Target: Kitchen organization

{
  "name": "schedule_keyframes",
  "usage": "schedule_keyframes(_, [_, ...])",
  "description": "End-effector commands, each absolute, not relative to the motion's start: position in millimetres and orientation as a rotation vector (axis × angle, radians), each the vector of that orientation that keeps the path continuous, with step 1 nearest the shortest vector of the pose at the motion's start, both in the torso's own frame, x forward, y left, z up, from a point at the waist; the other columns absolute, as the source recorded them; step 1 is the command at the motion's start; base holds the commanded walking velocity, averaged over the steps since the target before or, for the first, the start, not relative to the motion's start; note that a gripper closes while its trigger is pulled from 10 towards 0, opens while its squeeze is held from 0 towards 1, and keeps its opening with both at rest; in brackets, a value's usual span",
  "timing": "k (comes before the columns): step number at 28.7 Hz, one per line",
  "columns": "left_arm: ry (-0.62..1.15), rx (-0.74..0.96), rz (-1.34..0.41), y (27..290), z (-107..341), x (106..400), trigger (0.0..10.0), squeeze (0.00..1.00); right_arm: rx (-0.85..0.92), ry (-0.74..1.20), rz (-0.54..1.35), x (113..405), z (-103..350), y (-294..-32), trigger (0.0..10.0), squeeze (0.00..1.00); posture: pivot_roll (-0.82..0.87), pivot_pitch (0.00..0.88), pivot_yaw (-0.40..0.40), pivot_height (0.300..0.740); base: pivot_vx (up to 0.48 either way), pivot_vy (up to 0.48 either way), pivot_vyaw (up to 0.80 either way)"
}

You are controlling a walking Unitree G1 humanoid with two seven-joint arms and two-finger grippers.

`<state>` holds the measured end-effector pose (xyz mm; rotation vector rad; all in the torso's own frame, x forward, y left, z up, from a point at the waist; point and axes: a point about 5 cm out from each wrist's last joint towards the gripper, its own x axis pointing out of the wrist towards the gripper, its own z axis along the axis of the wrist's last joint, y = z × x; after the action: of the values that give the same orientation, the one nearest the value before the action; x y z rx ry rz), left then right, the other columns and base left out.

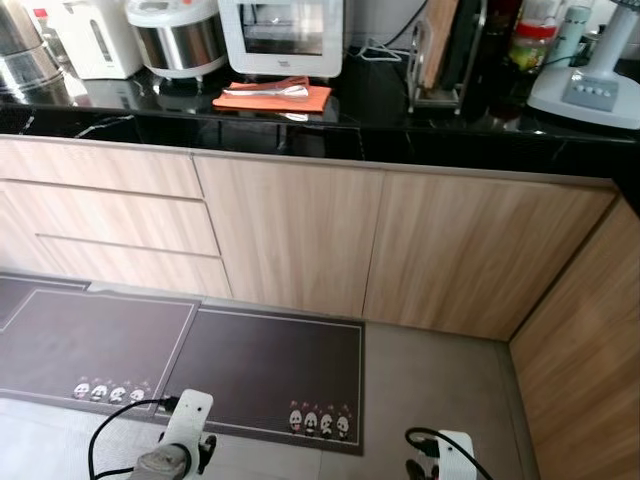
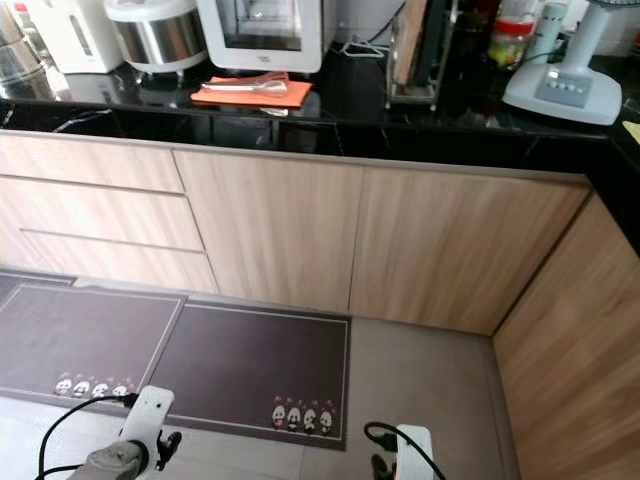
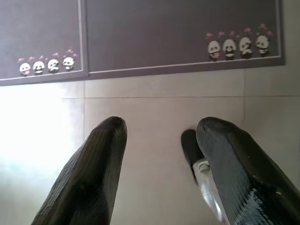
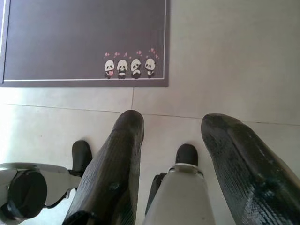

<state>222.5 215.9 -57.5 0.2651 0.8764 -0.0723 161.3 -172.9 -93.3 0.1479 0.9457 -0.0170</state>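
**Robot faces the counter, both arms hanging low**

The robot stands before a black counter point(image 1: 330, 125) over wood cabinets point(image 1: 290, 235). On the counter lies an orange cloth point(image 1: 272, 98) with metal tongs point(image 1: 268, 91) resting on it, just in front of a white oven point(image 1: 282, 35). A rice cooker point(image 1: 178, 38) stands to the oven's left, a white kettle point(image 1: 98, 36) further left. To the right are a rack point(image 1: 438, 60) holding boards, jars point(image 1: 530, 40), and a white appliance base point(image 1: 588, 95).

Two dark mats point(image 1: 270, 375) with panda prints lie on the tiled floor point(image 1: 440, 380) along the cabinets.

The left gripper point(image 3: 161, 140) hangs over bare tile near the mat edge, its fingers point(image 3: 93, 173) spread wide and holding nothing. The right gripper point(image 4: 171, 136) hangs likewise over the tile beside the mat corner, fingers point(image 4: 117, 164) apart and empty, with the robot's feet below it.
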Motion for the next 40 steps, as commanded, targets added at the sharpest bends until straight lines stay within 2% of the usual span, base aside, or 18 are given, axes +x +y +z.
schedule_keyframes(1, [0.89,0.264,-0.07,215.3,-59.3,220.2,10.0,0.0,0.145,0.948,-0.023,162.1,-93.0,-174.8,10.0,0.0,0.04,0.0,0.012,0.74,0.0,0.0,0.0])
schedule_keyframes(29, [0.895,0.236,-0.072,211.4,-60.4,219.9,10.0,0.0,0.139,0.973,-0.018,162.2,-93.6,-175.3,10.0,0.0,0.05,0.0,0.011,0.74,0.0,0.0,-0.75])
schedule_keyframes(34, [0.899,0.24,-0.082,210.2,-61.1,219.1,10.0,0.0,0.14,0.974,-0.017,162.0,-93.6,-175.5,10.0,0.0,0.05,0.0,0.011,0.74,0.0,0.319,-0.78])
schedule_keyframes(40, [0.895,0.252,-0.088,210.2,-61.0,219.1,10.0,0.0,0.139,0.975,-0.02,162.1,-93.6,-175.8,10.0,0.0,0.05,0.0,0.011,0.74,0.0,0.0,-0.78])
